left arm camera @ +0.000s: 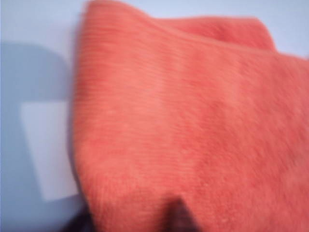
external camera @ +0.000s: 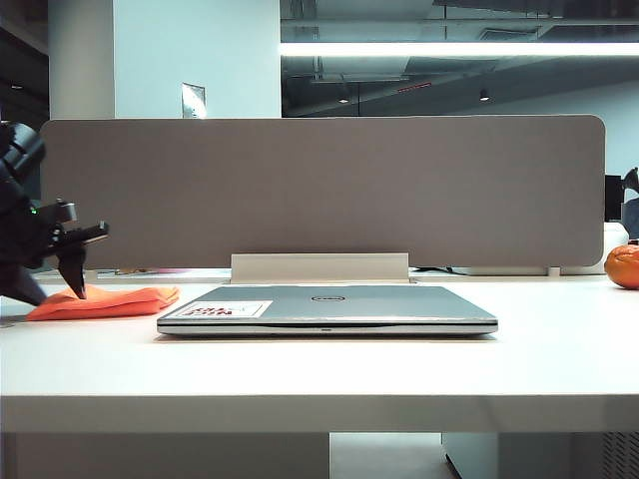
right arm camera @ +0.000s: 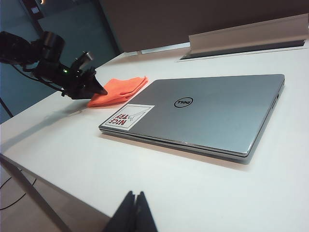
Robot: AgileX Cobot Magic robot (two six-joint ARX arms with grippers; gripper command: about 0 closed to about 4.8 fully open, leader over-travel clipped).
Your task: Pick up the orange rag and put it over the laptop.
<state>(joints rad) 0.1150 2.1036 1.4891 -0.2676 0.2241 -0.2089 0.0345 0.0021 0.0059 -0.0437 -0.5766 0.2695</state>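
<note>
The left gripper [external camera: 52, 291] stands at the far left of the table [external camera: 319, 369], its dark fingers [external camera: 74, 274] spread apart and pointing down onto the orange rag [external camera: 105, 300], which lies flat directly beneath them; no grasp is made. Just beyond the rag, toward the middle, the closed laptop [external camera: 327, 308] lies with its sticker [external camera: 229, 310] at the corner nearest the rag. The right gripper [right arm camera: 133, 212] hangs well away from both, its fingers pressed together on nothing.
</note>
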